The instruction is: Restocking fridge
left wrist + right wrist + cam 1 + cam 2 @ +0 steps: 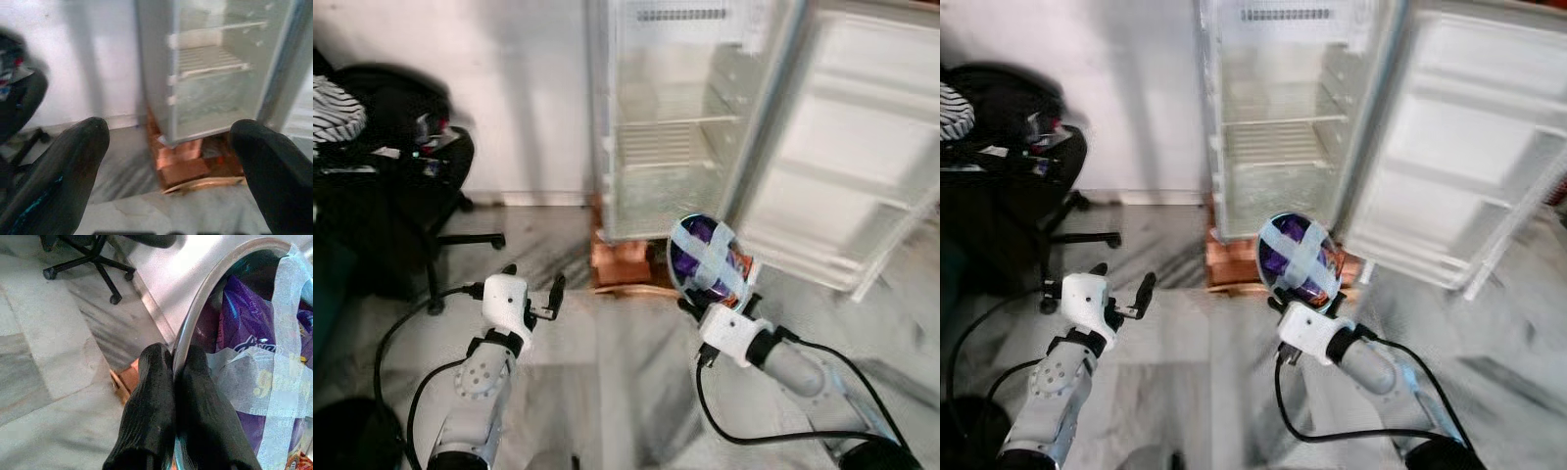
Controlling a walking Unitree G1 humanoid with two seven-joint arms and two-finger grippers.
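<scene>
My right gripper (713,302) is shut on the rim of a steel bowl (707,257), held up on edge before the fridge. Purple snack packets fill the bowl, taped in with crossed white strips (288,357). In the right wrist view both black fingers (161,411) pinch the metal rim (205,298). The white fridge (671,117) stands ahead, its door (852,147) swung open to the right, with bare wire shelves (210,61) inside. My left gripper (533,294) is open, held low at the left with nothing between its fingers (63,171).
The fridge rests on a wooden block base (622,264) on a grey marble floor (607,372). A black office chair (421,186) piled with clutter stands at the left against the white wall. Black cables trail from both wrists.
</scene>
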